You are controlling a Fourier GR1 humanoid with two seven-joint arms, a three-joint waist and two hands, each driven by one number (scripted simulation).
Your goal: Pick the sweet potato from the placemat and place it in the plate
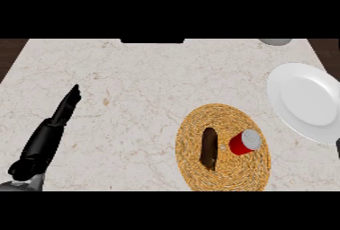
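Note:
A dark brown sweet potato [209, 148] lies lengthwise on the round woven placemat [222, 179], left of its centre. The white plate [306, 101] rests on the counter up and to the right of the placemat, partly cut off by the right edge. My left hand [65, 110] is far to the left of the placemat, open with fingers straight and pointing away, holding nothing. At the right edge, just below the plate, a dark sliver of my right hand [338, 149] shows; its state is hidden.
A red can [243, 142] with a silver lid stands upright on the placemat, right beside the sweet potato. A grey rounded object [274, 41] peeks in at the counter's far edge. Bare marble counter [139, 90] spreads between my left hand and the placemat.

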